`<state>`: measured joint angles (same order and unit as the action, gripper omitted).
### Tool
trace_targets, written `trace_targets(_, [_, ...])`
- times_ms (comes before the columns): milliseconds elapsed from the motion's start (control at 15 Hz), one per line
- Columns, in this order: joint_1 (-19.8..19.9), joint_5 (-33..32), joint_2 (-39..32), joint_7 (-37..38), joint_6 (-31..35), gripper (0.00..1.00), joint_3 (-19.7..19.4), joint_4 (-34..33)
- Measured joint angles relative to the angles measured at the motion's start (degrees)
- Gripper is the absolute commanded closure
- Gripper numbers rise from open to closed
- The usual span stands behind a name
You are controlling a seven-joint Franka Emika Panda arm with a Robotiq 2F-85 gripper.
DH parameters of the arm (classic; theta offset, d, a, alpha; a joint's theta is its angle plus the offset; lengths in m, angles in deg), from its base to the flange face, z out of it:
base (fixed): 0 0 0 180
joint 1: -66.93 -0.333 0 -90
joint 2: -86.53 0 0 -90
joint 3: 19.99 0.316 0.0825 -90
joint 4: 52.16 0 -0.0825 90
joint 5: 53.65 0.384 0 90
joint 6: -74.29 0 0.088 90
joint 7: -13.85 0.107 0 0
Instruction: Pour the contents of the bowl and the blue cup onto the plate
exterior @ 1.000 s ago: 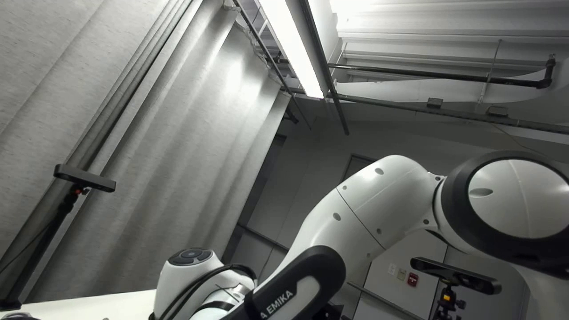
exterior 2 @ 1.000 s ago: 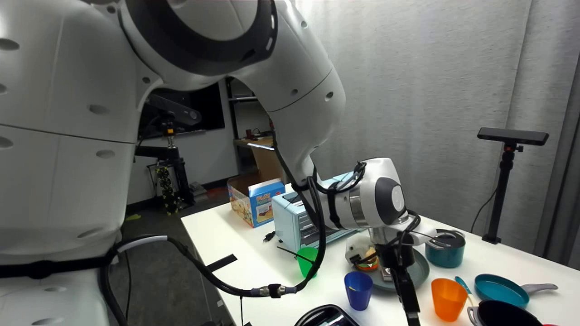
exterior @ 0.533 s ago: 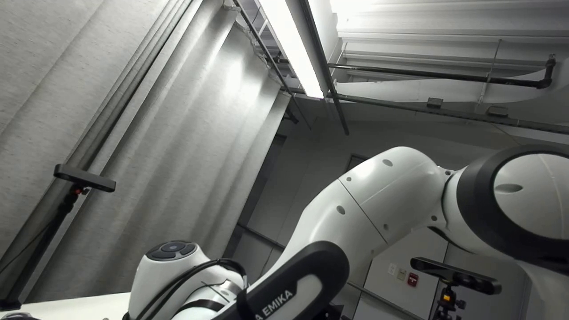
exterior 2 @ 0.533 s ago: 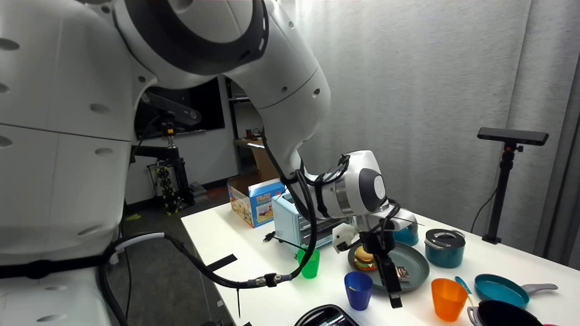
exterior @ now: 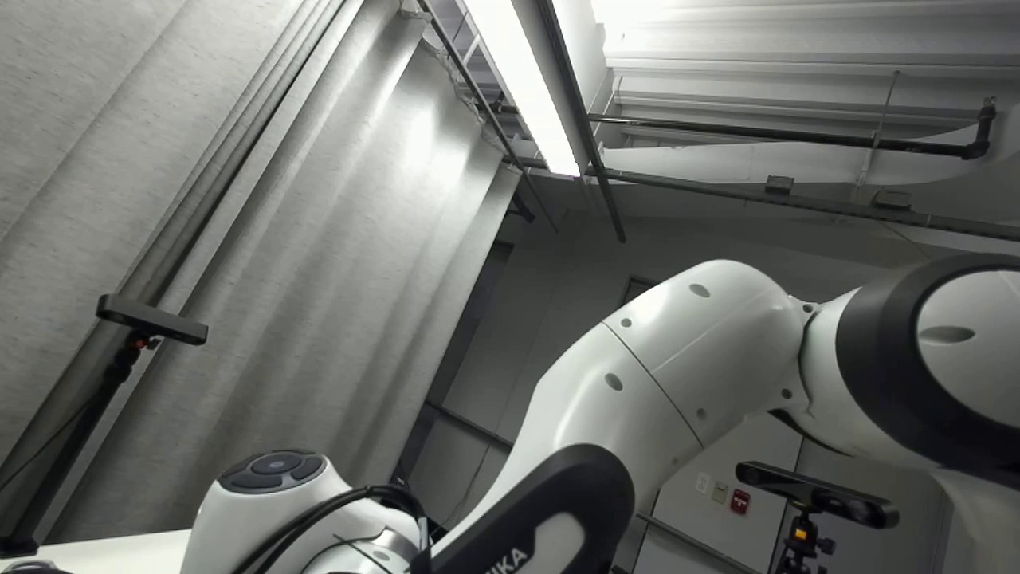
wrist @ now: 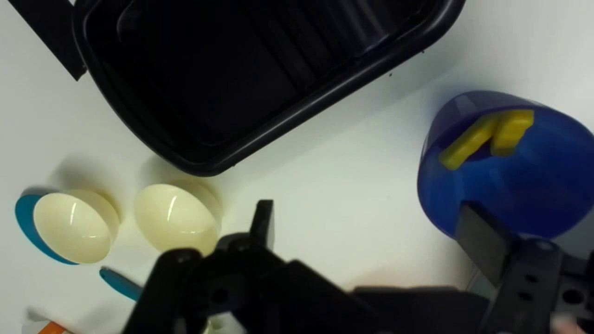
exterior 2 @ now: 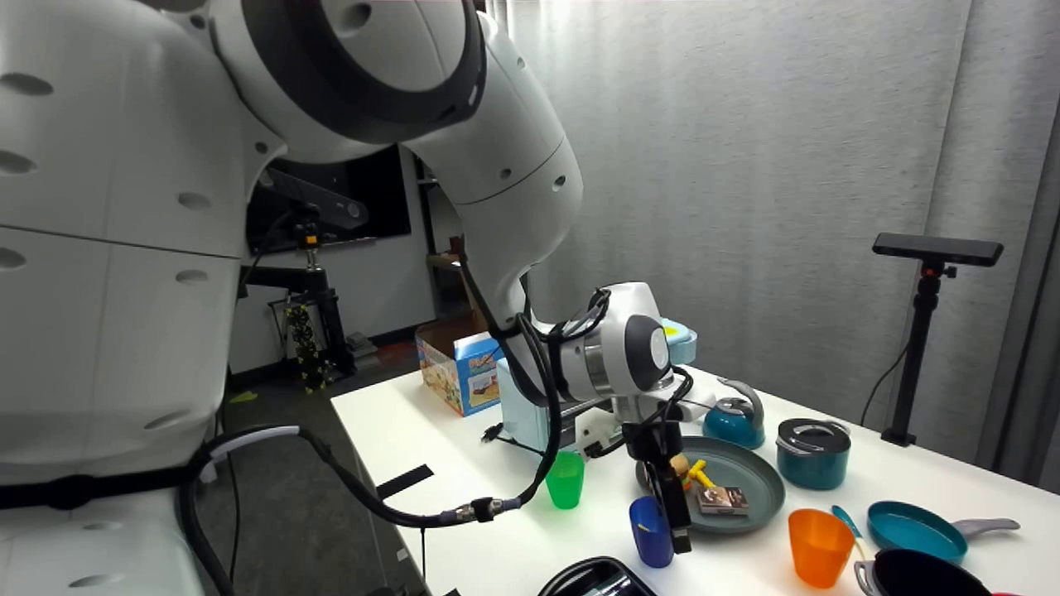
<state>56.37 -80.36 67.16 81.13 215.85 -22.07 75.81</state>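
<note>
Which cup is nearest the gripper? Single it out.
The blue cup, with yellow contents: in the wrist view, the gripper overlaps it; the green cup and orange cup stand farther off.

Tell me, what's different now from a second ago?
The open gripper has swung toward the left of an exterior view and now overlaps the blue cup there; whether they touch, I can't tell. That uncovers the kettle and small box. Nothing was taken hold of or let go. The plate, orange cup and green cup stayed put.

Orange cup (exterior 2: 820,546) upright near teal pan (exterior 2: 915,531); lidded pot (exterior 2: 813,457) near kettle (exterior 2: 734,424); green cup (exterior 2: 566,482) near light-blue appliance (exterior 2: 520,407).
</note>
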Motion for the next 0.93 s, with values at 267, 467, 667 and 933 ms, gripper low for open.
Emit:
trace_targets(267, [-0.17, 0.19, -0.7, -0.09, 0.27, 0.01, 0.06, 0.13])
trace_targets(467, [-0.05, 0.38, -1.42, -0.74, 0.54, 0.12, -0.38, 0.04])
trace_targets(667, [0.28, 1.42, -2.26, -2.48, 1.33, 0.32, -0.69, -0.37])
trace_targets(933, [0.33, 2.77, -3.56, -5.49, 1.41, 0.45, -0.76, -1.66])
